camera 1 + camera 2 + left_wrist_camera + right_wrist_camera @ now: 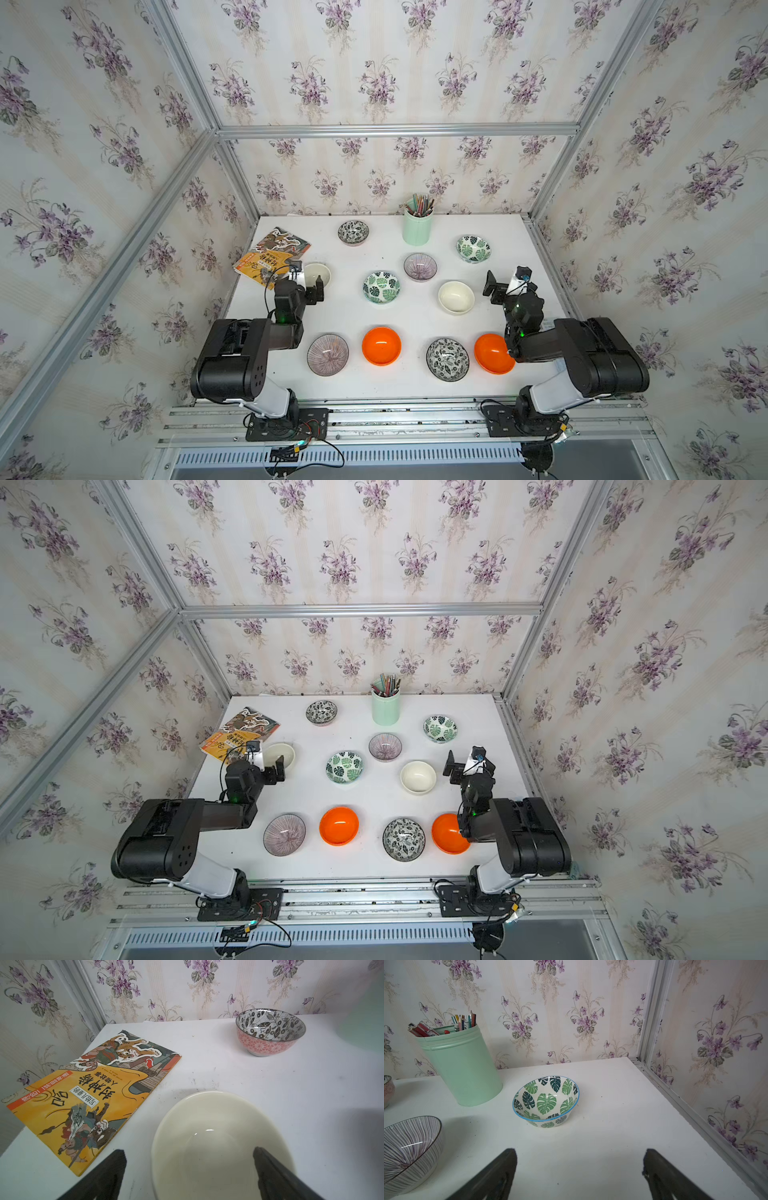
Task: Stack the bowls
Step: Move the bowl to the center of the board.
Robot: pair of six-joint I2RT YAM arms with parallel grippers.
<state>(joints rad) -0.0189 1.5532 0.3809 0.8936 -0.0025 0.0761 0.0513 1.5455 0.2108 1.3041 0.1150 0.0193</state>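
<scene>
Several bowls stand apart on the white table (415, 386). My left gripper (188, 1152) is open and hangs close to a cream bowl (207, 1126) at the left: neither finger is inside it. In a top view this gripper (311, 282) covers part of that cream bowl (322, 272). My right gripper (579, 1152) is open over bare table, with a green-leaf bowl (546, 1101) ahead of it. In a top view it (505, 279) hangs right of a second cream bowl (456, 296). An orange bowl (490, 353) is partly hidden under the right arm.
A picture book (272, 255) lies at the left edge beside the cream bowl. A mint-green pencil cup (417, 230) stands at the back. Striped (328, 354), orange (381, 345) and floral (447, 359) bowls line the front. Aluminium frame rails border the table.
</scene>
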